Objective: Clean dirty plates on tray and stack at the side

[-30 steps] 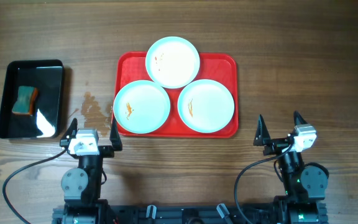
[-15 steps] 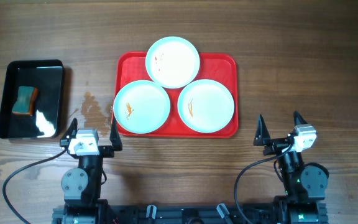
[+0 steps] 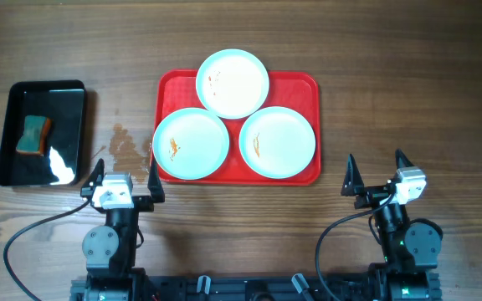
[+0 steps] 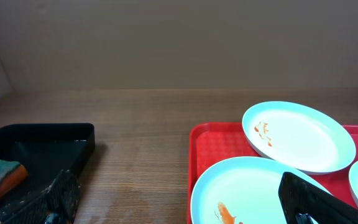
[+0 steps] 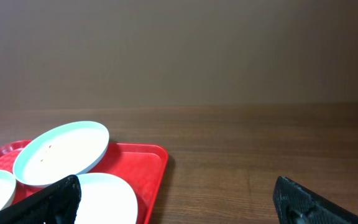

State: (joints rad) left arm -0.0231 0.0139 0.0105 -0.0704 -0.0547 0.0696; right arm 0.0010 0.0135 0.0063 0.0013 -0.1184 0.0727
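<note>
Three pale plates lie on the red tray: a back plate, a front-left plate and a front-right plate, each with small orange smears. My left gripper is open and empty near the table's front edge, left of the tray's front-left corner. My right gripper is open and empty at the front right, beside the tray. The left wrist view shows the front-left plate, the back plate and the tray. The right wrist view shows the tray.
A black glossy tray at the left holds a green-and-orange sponge; both show in the left wrist view. A damp patch marks the wood between the two trays.
</note>
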